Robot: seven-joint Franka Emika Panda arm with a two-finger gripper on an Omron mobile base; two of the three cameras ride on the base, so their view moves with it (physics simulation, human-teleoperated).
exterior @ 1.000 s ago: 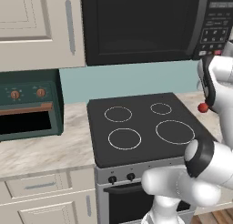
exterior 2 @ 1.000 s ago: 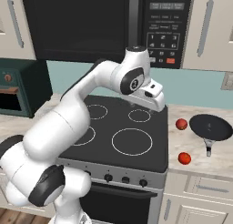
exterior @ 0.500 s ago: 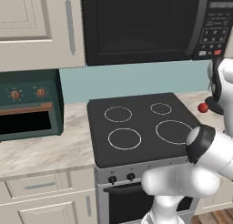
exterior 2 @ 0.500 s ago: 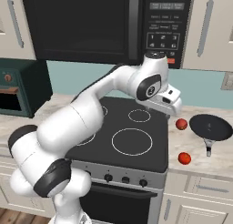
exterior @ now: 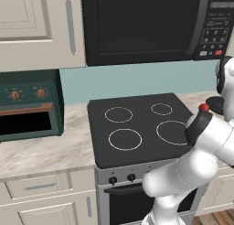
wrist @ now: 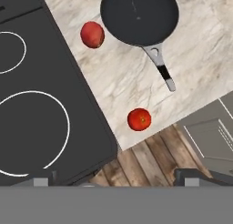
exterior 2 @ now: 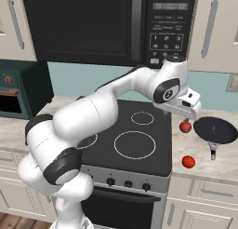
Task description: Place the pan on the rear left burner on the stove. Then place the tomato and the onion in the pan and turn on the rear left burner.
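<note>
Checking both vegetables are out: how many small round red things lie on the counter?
2. One round red-orange tomato lies near the marble counter's front edge; a duller red round one sits beside the black frying pan, toward the stove.

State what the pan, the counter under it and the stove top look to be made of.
Pan: likely dark nonstick-coated metal, matte black bowl; handle black grip with silvery, metal-looking ends.
Counter: marble-like stone or laminate, beige with grey veining.
Stove top: apparently black glass, flat and smooth with thin white printed rings.
</note>
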